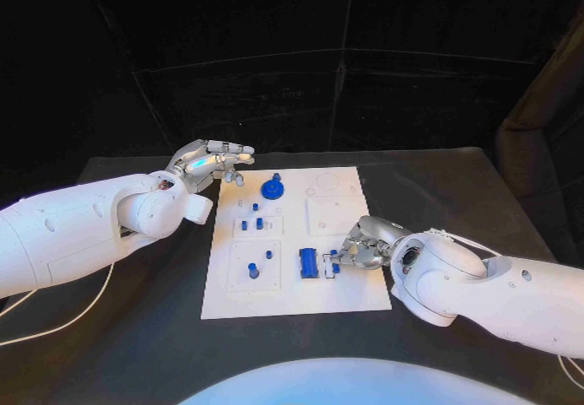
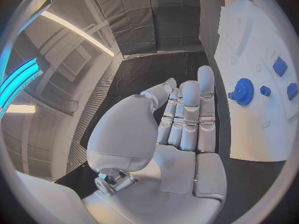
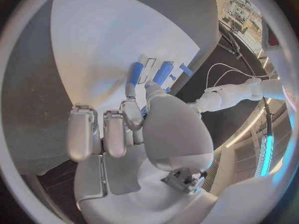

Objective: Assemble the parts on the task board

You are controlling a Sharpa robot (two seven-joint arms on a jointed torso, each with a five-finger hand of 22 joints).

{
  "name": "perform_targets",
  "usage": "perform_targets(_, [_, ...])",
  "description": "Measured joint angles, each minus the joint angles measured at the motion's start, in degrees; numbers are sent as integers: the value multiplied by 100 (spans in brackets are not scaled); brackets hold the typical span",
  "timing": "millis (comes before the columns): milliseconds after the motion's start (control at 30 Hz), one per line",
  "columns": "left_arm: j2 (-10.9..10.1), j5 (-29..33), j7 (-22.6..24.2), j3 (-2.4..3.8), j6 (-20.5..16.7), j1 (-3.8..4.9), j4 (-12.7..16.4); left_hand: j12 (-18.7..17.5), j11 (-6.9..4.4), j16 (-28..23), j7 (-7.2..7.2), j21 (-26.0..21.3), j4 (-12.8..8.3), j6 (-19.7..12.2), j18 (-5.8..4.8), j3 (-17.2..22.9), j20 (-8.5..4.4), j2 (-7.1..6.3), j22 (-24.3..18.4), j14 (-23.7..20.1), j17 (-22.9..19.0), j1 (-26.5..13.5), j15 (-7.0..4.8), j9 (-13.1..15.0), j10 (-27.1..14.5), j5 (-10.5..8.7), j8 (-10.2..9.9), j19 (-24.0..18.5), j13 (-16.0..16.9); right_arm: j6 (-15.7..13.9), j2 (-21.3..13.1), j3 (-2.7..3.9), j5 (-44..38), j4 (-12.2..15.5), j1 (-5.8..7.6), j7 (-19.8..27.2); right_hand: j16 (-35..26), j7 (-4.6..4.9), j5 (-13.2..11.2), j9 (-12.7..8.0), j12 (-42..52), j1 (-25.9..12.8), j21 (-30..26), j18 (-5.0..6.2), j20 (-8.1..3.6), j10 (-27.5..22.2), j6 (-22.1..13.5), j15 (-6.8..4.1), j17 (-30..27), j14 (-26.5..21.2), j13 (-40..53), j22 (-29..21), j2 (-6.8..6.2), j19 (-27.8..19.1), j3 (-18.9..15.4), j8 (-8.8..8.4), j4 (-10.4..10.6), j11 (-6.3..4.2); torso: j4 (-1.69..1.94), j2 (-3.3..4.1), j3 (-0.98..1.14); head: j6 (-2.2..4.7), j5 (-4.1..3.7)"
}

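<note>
While the white rectangular task board [image 1: 298, 291] lies in the middle of the black table [image 1: 462, 181], the assembly looks partly done, as a judgement from how the pieces lie. A round blue toothed gear [image 1: 273, 189] sits on the board toward 11 o'clock, with several small blue pegs [image 1: 256, 224] standing in recessed squares just below it and more at 8 o'clock. A larger dark blue rectangular block [image 1: 309, 262] stands near the board's 6 o'clock edge. At 1 o'clock, faint outlined recesses [image 1: 331, 182] appear unfilled, so more placing seems to remain.

The silver many-fingered right hand [image 1: 363, 245] rests over the board at about 4 o'clock, just beside the block, its fingertips [image 3: 132, 92] down among small blue parts [image 3: 163, 73]. Whether it pinches one of them or merely touches them cannot be told.

The silver many-fingered left hand [image 1: 217, 160] hangs off the board's far left corner at 10 o'clock, near the gear but apart from it. Its fingers [image 2: 190, 114] lie straight and close together, holding nothing.

No brand, label or readable writing appears on the board, parts or arms.
</note>
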Motion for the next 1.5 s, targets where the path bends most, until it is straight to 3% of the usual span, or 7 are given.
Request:
perform_targets(300, [14, 0, -2, 0, 10, 0, -8, 0, 0, 0, 0, 0, 0, 0, 0, 0, 0, 0, 0, 0, 0, 0, 0, 0, 0, 0, 0, 0, -2, 57, 100, 0, -419, -143, 0, -13, 0, -37, -161, 63, 0, -160, 0, 0, 0, 0, 77, 0, 0, 0, 1, -19, -160, 0, -296, 0, 7, 0, -1, 2, -1, 5, -24])
perform_targets(467, [20, 0, -5, 0, 16, 0, -10, 0, 0, 0, 0, 0, 0, 0, 0, 0, 0, 0, 0, 0, 0, 0, 0, 0, 0, 0, 0, 0, -2, 123, 187, 0, -550, -259, 0, -16, 0, -66, -241, 106, 0, -166, 0, 0, 0, -1, 106, 0, 4, 0, 7, -19, -166, 0, -404, 62, -37, 0, 3, 2, -1, -10, -26])
perform_targets(700, [21, 0, -10, 0, 24, 0, -15, 0, 0, 0, 0, 0, 0, 0, 0, 0, 0, 0, -4, 0, 0, 0, 0, 0, 0, 0, 0, 0, -1, 238, 239, 0, -670, -365, 0, -23, 0, -66, -276, 155, -22, 18, 0, 0, 0, -1, 106, 1, 4, 0, 21, -19, -102, 0, -498, 117, -141, 0, 5, 3, -4, -21, -20])
perform_targets(933, [23, 0, -18, 0, 33, 0, -23, 0, 0, 0, 0, 0, 0, 0, 0, 0, 0, 0, -4, 0, 1, 0, 0, 0, 0, 0, 0, 0, -1, 389, 266, 0, -737, -381, 0, -24, 0, -65, -565, 211, -22, 330, 0, -1, 0, -1, 106, 1, 3, 0, 27, 15, -6, 0, -561, 187, -392, 0, 5, 3, -2, -32, -14])
perform_targets(1500, [28, 0, -36, -1, 50, 0, -35, 0, 0, 0, 0, 0, 0, 0, 0, 0, 0, 0, -3, 0, -11, 0, 0, 0, 0, 0, -1, 0, 0, 586, 272, 6, -846, -345, 0, -15, 0, -66, -606, 239, -43, 439, 0, 0, 0, -2, 106, 1, 2, 0, 31, 15, 64, 0, -633, 217, -508, 1, 0, 1, -1, -40, -19])
